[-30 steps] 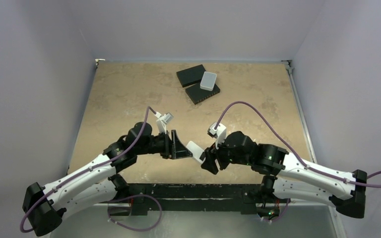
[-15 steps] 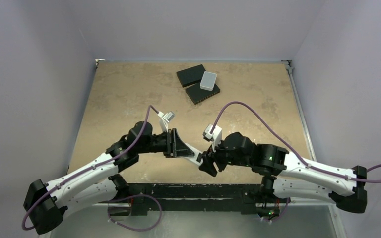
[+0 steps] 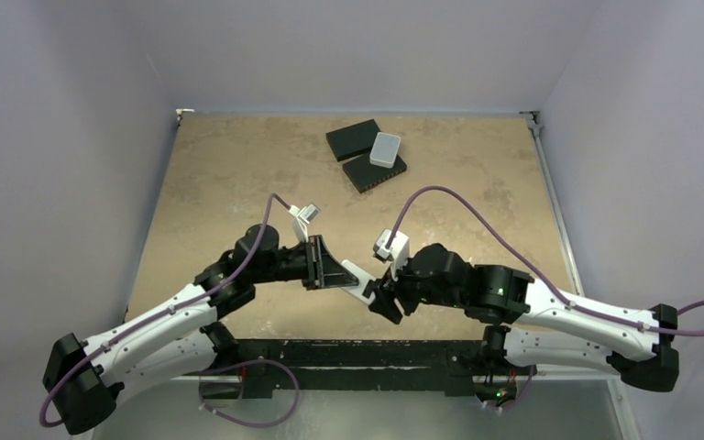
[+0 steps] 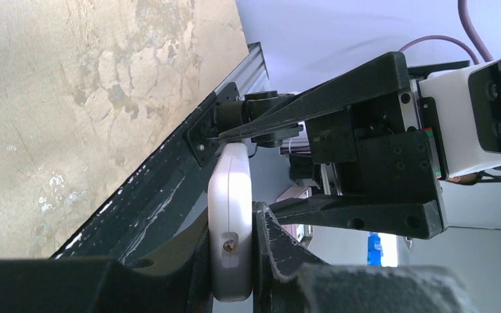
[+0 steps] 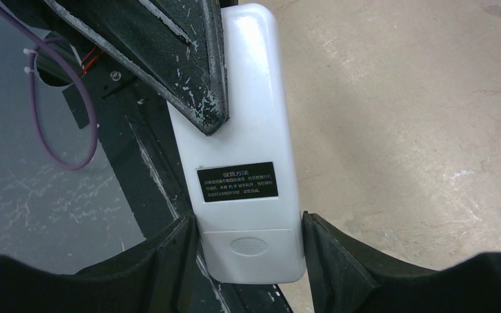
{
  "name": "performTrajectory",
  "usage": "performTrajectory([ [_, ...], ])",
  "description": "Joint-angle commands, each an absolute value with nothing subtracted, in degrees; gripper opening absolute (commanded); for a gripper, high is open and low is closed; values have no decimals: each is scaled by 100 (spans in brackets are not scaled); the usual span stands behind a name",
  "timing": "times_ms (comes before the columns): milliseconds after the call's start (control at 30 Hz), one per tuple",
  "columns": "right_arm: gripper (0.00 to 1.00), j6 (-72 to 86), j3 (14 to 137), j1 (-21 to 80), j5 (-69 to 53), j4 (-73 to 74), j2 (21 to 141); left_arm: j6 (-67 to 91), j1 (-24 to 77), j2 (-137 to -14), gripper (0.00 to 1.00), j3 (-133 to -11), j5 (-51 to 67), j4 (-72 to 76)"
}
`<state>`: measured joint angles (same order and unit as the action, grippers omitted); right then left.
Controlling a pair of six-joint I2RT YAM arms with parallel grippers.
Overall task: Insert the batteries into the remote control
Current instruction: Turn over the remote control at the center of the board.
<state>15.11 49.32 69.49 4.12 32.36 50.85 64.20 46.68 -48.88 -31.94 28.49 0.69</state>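
Note:
The white remote control (image 3: pixel 356 278) hangs in the air between my two grippers, over the table's near edge. My left gripper (image 3: pixel 335 273) is shut on its flat faces at one end; the left wrist view shows the remote (image 4: pixel 230 215) edge-on in the left gripper (image 4: pixel 231 244). My right gripper (image 3: pixel 376 295) clamps the side edges of the other end. The right wrist view shows the remote's plain white back (image 5: pixel 244 130) with a black label and a closed cover, held in the right gripper (image 5: pixel 249 242). The batteries are out of view.
Two black flat boxes (image 3: pixel 352 138) (image 3: pixel 375 172) lie at the back of the table, with a pale grey rounded box (image 3: pixel 385 148) resting on them. The black frame rail (image 3: pixel 348 350) runs along the table's near edge under the remote.
Both grippers and the remote have risen slightly. The right wrist has turned a little. The left gripper has closed on the remote; the right grip looks unchanged.

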Motion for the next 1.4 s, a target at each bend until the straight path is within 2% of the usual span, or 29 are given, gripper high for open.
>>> performTrajectory([
  [0,54,1427,5287,6935,748,3150,4924,6573,4694,-4708,0,-3194,3003,350],
  [167,70,1369,5345,6935,761,3068,4952,6896,4694,-4575,0,-3113,2803,498],
  [400,75,859,5645,7041,741,2769,5172,7911,4696,-4283,0,-2639,2481,1040],
  [667,76,39,5949,8040,2146,2606,5658,8781,4620,-3798,0,-2329,1977,1138],
  [1100,72,-1583,5154,9245,3777,1756,5623,9755,4101,-3279,0,-1662,2006,1442],
  [1367,71,-2059,4830,9579,4964,1326,6089,9923,4067,-3329,0,-1545,2186,1765],
])
